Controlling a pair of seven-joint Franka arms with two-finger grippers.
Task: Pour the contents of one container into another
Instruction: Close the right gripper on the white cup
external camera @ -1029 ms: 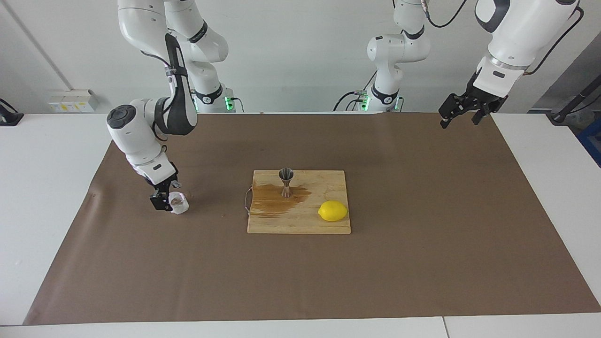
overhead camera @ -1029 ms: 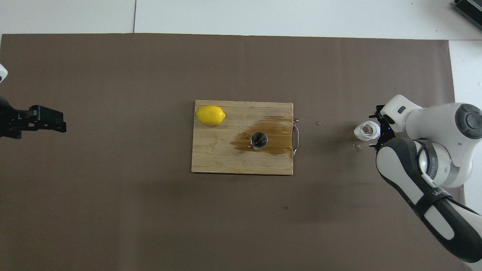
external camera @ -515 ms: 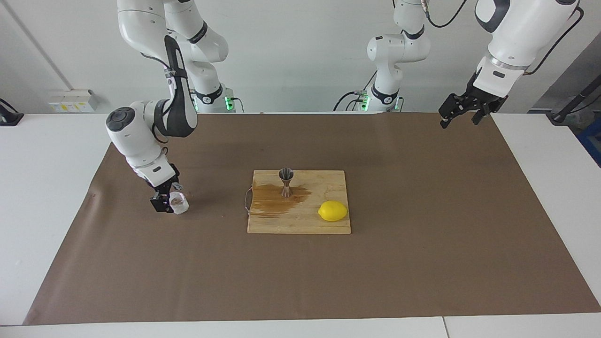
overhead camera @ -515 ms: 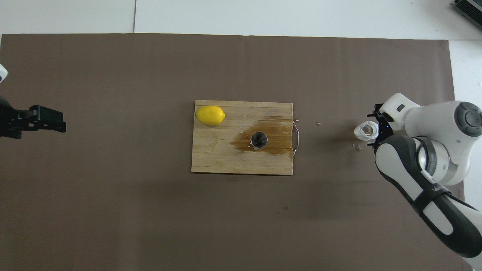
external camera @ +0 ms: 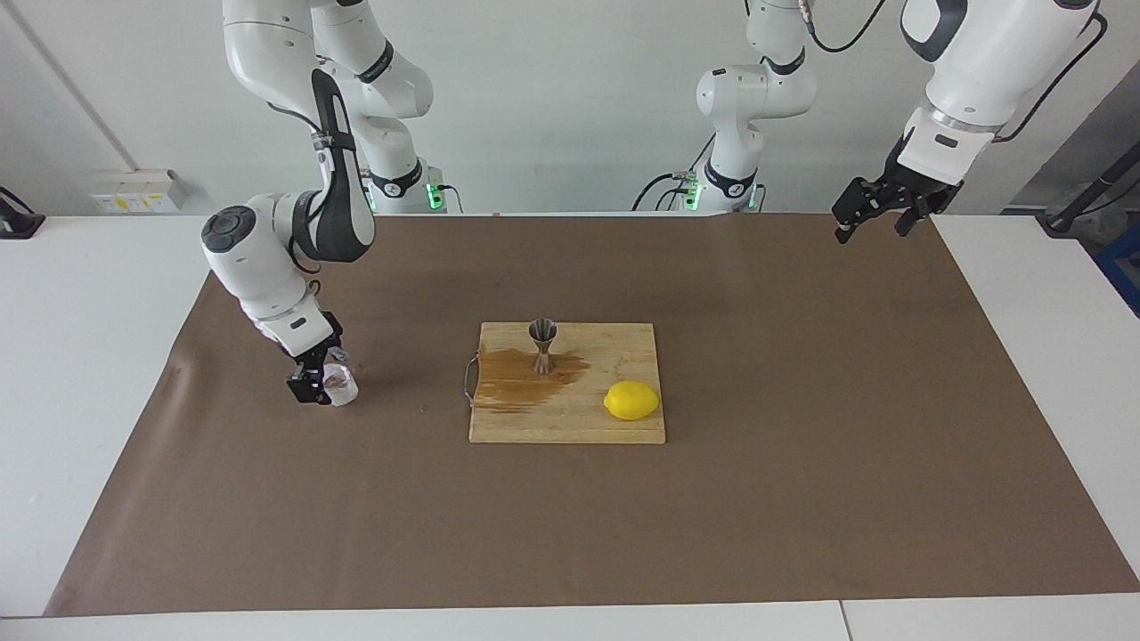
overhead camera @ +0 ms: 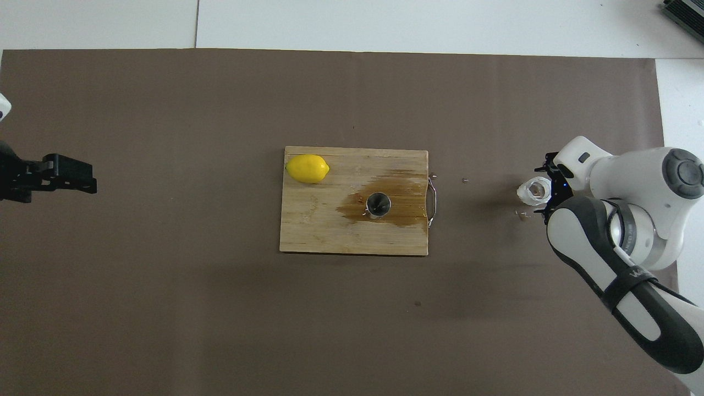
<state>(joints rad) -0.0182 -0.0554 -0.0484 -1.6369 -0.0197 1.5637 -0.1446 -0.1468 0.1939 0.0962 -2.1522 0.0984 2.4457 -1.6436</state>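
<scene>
While the board (external camera: 570,418) around the jigger (external camera: 542,344) is already wet, the right gripper (external camera: 318,381) straddles the cup (external camera: 339,385) toward its end of the table, grip unclear; the left gripper (external camera: 871,214) waits open, so pouring remains

A white table (external camera: 107,374) stands against a plain pale wall (external camera: 570,98), most of its top covered by a brown paper sheet (external camera: 802,463). A white socket strip with yellow labels (external camera: 138,191) sits at the wall toward the right arm's end. The light is even and soft.
</scene>
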